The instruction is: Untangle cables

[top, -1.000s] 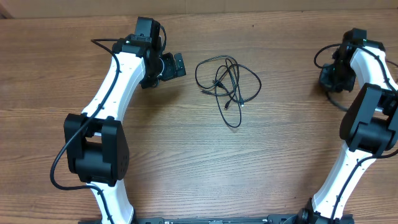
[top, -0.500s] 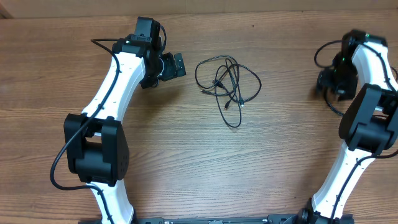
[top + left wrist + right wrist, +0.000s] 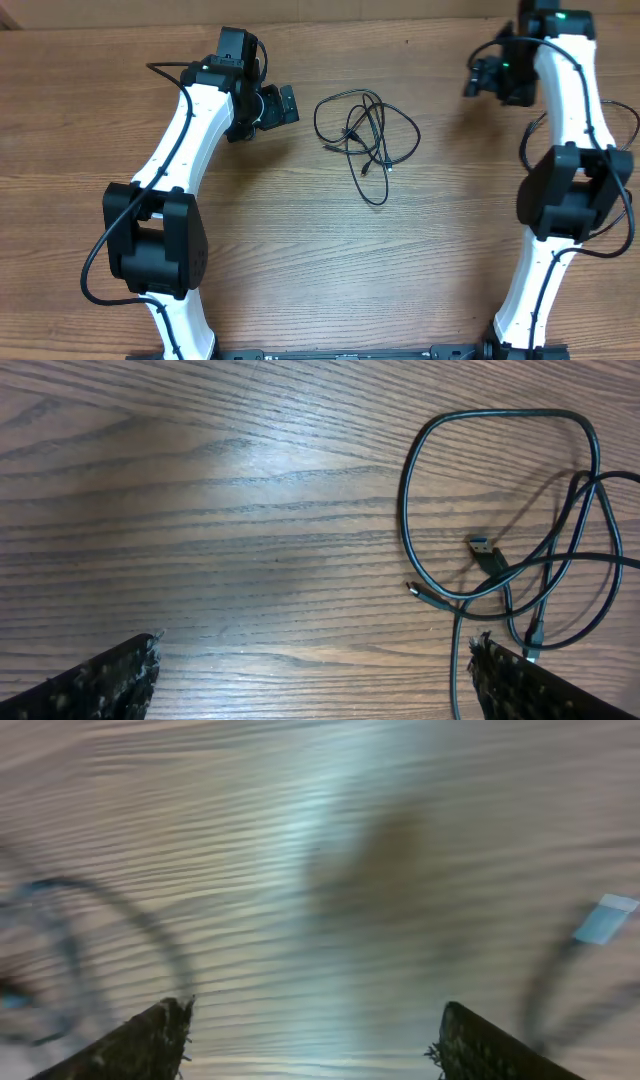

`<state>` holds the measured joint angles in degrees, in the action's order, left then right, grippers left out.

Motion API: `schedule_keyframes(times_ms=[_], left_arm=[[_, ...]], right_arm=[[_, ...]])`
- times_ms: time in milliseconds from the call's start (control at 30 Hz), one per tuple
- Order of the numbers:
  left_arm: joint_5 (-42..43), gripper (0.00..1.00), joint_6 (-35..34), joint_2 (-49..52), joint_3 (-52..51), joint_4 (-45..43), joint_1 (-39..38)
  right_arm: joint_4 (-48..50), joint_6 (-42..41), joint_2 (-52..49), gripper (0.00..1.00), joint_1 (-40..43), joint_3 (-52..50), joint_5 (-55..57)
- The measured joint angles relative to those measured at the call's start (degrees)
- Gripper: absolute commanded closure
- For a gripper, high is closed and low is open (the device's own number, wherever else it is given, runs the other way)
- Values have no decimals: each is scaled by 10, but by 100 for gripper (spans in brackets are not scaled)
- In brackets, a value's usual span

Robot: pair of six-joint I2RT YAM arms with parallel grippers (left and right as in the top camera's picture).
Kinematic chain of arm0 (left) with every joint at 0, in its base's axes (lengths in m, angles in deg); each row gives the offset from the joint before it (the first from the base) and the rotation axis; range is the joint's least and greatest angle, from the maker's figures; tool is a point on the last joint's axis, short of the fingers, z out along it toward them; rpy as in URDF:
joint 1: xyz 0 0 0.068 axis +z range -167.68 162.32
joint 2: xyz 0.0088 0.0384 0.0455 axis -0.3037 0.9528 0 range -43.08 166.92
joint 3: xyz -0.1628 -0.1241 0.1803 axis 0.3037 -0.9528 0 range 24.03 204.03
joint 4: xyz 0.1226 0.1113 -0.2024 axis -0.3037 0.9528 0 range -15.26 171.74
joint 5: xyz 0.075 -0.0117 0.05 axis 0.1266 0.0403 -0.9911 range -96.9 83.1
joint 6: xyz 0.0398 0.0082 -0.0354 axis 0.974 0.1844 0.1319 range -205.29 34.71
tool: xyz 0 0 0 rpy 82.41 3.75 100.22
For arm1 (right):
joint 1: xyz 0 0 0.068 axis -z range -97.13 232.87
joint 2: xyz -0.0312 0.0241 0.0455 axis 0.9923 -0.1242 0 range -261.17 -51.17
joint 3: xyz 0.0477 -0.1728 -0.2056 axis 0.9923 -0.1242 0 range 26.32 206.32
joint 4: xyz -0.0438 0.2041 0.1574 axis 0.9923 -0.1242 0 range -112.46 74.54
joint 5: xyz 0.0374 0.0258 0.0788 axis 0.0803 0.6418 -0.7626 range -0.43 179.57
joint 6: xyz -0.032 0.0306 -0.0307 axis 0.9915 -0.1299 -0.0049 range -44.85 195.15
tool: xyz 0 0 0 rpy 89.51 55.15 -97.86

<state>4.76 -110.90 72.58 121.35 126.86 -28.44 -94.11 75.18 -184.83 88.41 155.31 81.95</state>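
Observation:
The cables [image 3: 366, 135] lie in a loose tangle of thin black loops on the wooden table, a little right of centre at the back. In the left wrist view the cables [image 3: 500, 540] fill the right side, with silver-tipped plugs inside the loops. My left gripper [image 3: 283, 105] hovers just left of the tangle, open, with only bare wood between its fingers [image 3: 110, 680]. My right gripper [image 3: 478, 78] is far to the right of the tangle near the back edge, open and empty. Its wrist view is blurred, with a faint dark loop of cable [image 3: 90, 940] at the left.
Thick black wires loop off both arm bases, one at the left [image 3: 95, 270] and one near the right arm [image 3: 530, 150]. A small pale blue cable plug shows at the right of the right wrist view. The table's back edge [image 3: 320, 20] runs close behind the tangle.
My right gripper has opened and swung up and to the left, from the far right edge toward the back of the table. The left arm and the cables have not moved.

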Motion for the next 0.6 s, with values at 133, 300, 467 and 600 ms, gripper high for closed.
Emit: schedule_keyframes(times_ms=[133,300,467,600], left_arm=[[0,0,0,0,0,0,0],[-3,1,0,0,0,-45,0],[31,1,-22,0,0,-105,0],[96,8,-54,0,0,-152,-3]], right_arm=[[7,0,0,19,-20,0,-52],[7,0,0,16,-34,0,-83],[7,-2,0,0,-41,0,-95],[11,0,0,0,-41,0,-100]])
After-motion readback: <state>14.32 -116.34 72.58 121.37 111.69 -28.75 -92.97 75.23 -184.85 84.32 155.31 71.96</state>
